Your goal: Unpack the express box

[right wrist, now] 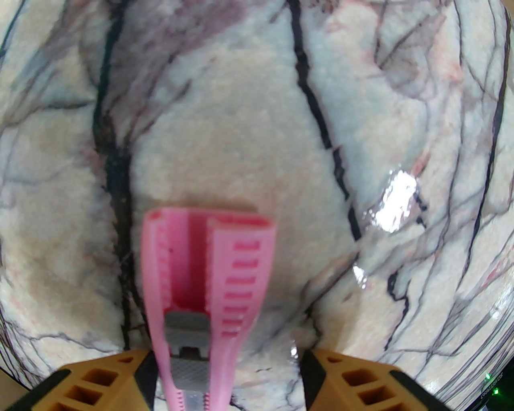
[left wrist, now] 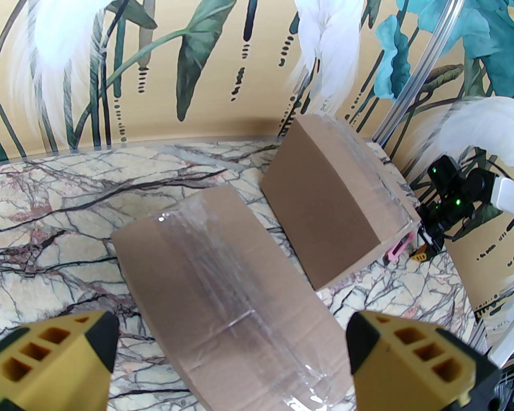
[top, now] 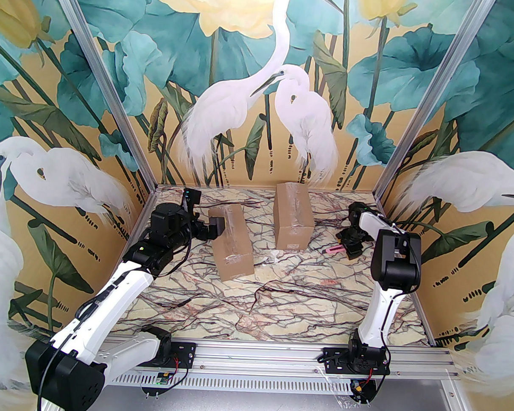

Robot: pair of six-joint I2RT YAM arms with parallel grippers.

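Two brown cardboard express boxes sealed with clear tape lie on the marble table: one left of centre [top: 232, 241] [left wrist: 225, 281] and one further back [top: 292, 219] [left wrist: 333, 200]. My left gripper [top: 215, 228] [left wrist: 231, 345] stands open at the left box's far left end, with its yellow fingers [left wrist: 60, 357] on either side of the taped top. A pink utility knife [top: 333, 248] [right wrist: 209, 281] [left wrist: 397, 249] lies flat on the table at the right. My right gripper [top: 350, 249] [right wrist: 227, 361] straddles the knife's handle, open, with the left finger against the knife and a gap at the right finger.
Painted walls close the table on the left, back and right, with metal posts [top: 387, 180] in the back corners. The arm bases sit on a rail [top: 254, 355] at the near edge. Bare marble [top: 278, 303] lies in front of the boxes.
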